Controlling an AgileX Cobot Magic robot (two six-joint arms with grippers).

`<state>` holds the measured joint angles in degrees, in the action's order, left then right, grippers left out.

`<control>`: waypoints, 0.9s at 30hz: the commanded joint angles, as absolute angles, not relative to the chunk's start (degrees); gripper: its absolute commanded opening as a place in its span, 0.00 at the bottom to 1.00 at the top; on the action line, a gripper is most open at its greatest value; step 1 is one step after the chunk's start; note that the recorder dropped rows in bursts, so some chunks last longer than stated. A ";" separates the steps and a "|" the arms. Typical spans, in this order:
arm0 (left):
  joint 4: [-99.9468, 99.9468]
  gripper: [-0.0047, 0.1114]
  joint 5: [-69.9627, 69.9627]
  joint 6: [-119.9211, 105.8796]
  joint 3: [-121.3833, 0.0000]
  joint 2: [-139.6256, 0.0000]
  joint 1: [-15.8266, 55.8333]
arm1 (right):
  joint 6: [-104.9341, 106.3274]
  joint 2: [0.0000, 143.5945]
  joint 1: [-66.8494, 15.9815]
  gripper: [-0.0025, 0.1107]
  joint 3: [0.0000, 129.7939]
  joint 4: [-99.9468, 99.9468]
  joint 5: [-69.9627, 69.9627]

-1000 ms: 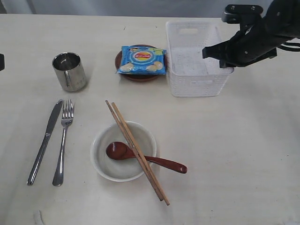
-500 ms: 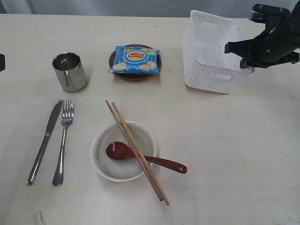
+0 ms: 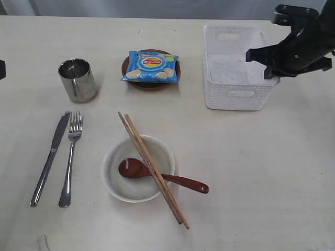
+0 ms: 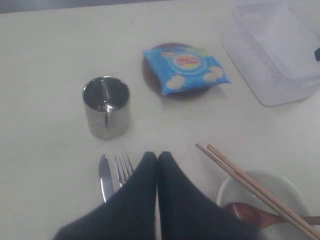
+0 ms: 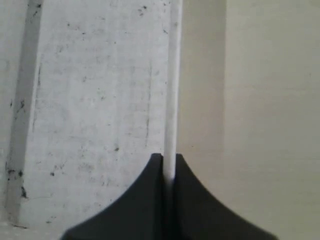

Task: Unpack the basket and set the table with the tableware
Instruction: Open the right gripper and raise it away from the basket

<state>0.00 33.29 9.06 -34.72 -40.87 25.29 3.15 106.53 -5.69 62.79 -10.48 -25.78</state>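
Observation:
The white basket (image 3: 236, 86) stands flat at the back right of the table (image 3: 261, 172), nothing inside it. My right gripper (image 3: 270, 71) is shut on its right wall (image 5: 172, 100). A steel knife (image 3: 49, 157) and fork (image 3: 70, 157) lie side by side at the left, with the steel cup (image 3: 77, 79) behind them. The pale bowl (image 3: 137, 168) holds the dark red spoon (image 3: 162, 177), and wooden chopsticks (image 3: 153, 170) lie across its rim. The reddish-brown plate (image 3: 150, 83) carries a blue chips bag (image 3: 152, 67). My left gripper (image 4: 158, 156) is shut on nothing, above the table near the fork (image 4: 122, 167).
Part of the left arm shows as a dark shape (image 3: 1, 69) at the exterior view's left edge. Bare tabletop stretches in front of the basket and to the right of the bowl.
The right gripper carried the basket rightward, away from the plate, tilting it up on the way; now the basket sits level again on the table.

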 commanded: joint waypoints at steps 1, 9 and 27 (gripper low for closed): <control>-0.53 0.04 32.64 8.85 -34.44 -40.66 25.65 | 3.44 104.20 -5.79 0.02 64.26 -10.18 -27.88; -0.53 0.04 32.64 8.85 -34.44 -40.66 25.65 | 3.44 104.20 -5.79 0.02 64.62 -10.18 -28.63; -0.53 0.04 32.64 8.85 -34.44 -40.66 25.65 | 2.83 106.79 -7.64 0.02 64.52 -10.90 -28.99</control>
<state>-0.41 33.29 9.06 -34.72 -40.87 25.29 2.93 106.57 -7.57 64.21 -10.80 -29.49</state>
